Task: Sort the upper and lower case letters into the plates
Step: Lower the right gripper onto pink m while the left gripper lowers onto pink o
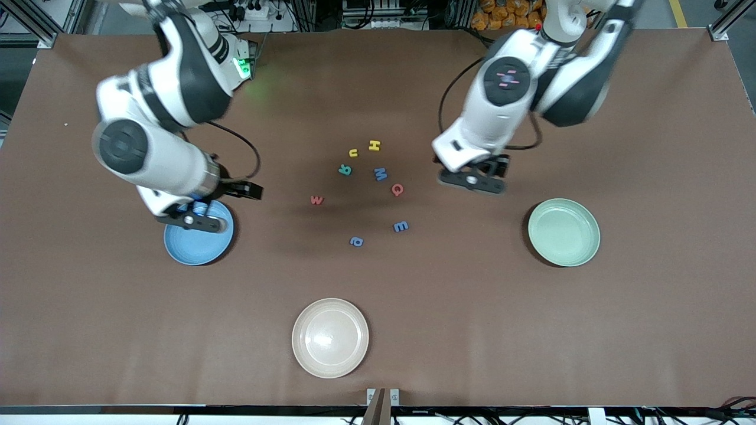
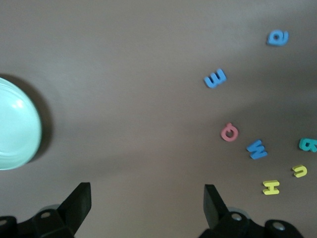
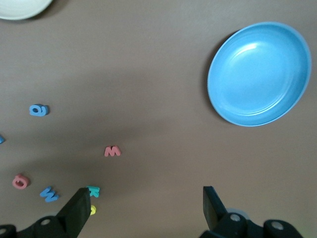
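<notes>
Table [image 1: 531, 330]: brown, carrying three plates and eight small letters.
Blue plate [image 1: 198, 245]: set toward the right arm's end of the table, partly covered in the front view by the right hand; seen whole and empty in the right wrist view [image 3: 258, 73].
Green plate [image 1: 564, 232]: set toward the left arm's end of the table, empty; its edge is also caught in the left wrist view [image 2: 17, 124].
Cream plate [image 1: 330, 337]: placed near the table edge closest to the front camera, midway along it, empty.
Letters: gathered at the table's middle, between the blue and green plates, none on a plate.
Yellow H [image 1: 374, 145] and yellow u [image 1: 353, 153]: laid side by side, farthest from the front camera.
Green R [image 1: 345, 170] and blue M [image 1: 380, 174]: placed just nearer than the yellow pair.
Pink Q [image 1: 397, 189]: found beside the M, slightly nearer.
Red w [image 1: 317, 200]: set apart from the rest, toward the blue plate.
Blue m [image 1: 400, 226] and blue a [image 1: 357, 241]: laid nearest the front camera among the letters.
Right hand [image 1: 198, 219]: held over the blue plate's rim, fingers [image 3: 74, 210] spread wide, nothing grasped.
Left hand [image 1: 475, 182]: held over bare table between the letters and the green plate, fingers [image 2: 79, 201] spread wide, nothing grasped.
</notes>
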Controlling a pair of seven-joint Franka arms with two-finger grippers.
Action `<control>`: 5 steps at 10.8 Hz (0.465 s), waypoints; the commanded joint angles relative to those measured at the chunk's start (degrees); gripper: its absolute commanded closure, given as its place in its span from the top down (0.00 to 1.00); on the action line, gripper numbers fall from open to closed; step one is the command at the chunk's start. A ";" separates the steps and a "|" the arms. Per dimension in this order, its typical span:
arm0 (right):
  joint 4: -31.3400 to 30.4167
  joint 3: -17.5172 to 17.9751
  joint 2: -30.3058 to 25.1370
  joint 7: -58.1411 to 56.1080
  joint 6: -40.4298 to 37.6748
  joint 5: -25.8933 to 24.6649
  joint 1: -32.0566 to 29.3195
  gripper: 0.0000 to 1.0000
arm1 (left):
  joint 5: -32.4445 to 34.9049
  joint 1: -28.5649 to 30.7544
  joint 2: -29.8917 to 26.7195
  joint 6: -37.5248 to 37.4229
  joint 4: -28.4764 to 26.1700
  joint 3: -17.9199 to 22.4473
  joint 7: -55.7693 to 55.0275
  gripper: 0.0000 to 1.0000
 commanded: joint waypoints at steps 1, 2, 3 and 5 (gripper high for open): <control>-2.90 0.04 2.05 1.78 7.01 0.32 4.09 1.00 | 1.16 -1.98 2.09 1.99 -0.77 0.19 -2.61 1.00; -6.67 0.13 1.87 1.17 12.55 0.32 4.73 1.00 | 1.25 -2.86 3.05 2.77 -0.95 0.10 -5.15 1.00; -8.71 0.13 1.87 0.56 14.86 0.24 4.82 1.00 | 1.25 -3.74 4.19 3.65 -0.95 -0.51 -7.26 1.00; -13.71 0.48 1.96 -4.35 22.57 0.32 5.17 1.00 | 1.25 -4.01 6.13 6.37 -0.95 -1.65 -9.73 1.00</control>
